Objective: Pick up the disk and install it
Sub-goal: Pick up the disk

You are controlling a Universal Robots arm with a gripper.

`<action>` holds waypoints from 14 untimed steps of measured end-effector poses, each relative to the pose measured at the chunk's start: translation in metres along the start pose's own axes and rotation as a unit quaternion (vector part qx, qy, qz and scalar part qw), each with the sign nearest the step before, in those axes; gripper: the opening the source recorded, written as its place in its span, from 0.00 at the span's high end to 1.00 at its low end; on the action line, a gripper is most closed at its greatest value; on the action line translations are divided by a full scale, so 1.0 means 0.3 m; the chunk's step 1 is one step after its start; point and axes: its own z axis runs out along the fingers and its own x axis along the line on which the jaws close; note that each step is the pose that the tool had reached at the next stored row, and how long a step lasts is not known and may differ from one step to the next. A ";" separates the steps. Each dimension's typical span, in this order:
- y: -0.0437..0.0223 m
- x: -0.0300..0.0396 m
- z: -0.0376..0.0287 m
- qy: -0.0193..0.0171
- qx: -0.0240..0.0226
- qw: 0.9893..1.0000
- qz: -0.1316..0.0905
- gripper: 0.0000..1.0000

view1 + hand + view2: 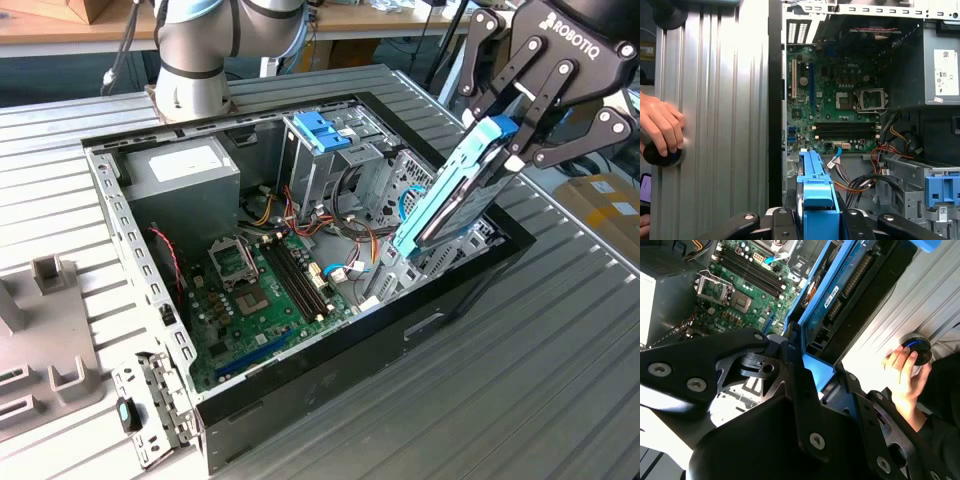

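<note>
My gripper (510,140) is shut on the disk (450,195), a flat drive edged by a blue plastic frame. It grips the disk's upper end. The disk hangs steeply tilted over the open computer case (470,290), at the side on the exterior view's right. Its lower end dips just inside the case wall, near loose cables. In the second wrist view the disk (840,295) runs away from the black fingers (795,370), showing its dark underside and connectors. The first wrist view looks along the disk's blue edge (815,190) toward the motherboard (840,100).
Inside the case stand a grey power supply box (180,170) and a metal drive cage with a blue handle (322,130). Coloured cables (350,250) lie beside the cage. A person's hand (660,125) rests on a black knob on the ribbed table. A grey fixture (40,330) sits at the exterior view's left.
</note>
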 end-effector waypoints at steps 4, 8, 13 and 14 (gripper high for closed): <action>-0.018 0.000 0.000 0.000 0.000 1.000 0.000 0.63; -0.039 0.001 0.001 0.000 0.000 1.000 0.000 0.63; -0.063 0.001 0.001 0.000 0.000 1.000 0.000 0.63; -0.068 0.001 0.001 0.000 0.000 1.000 0.000 0.63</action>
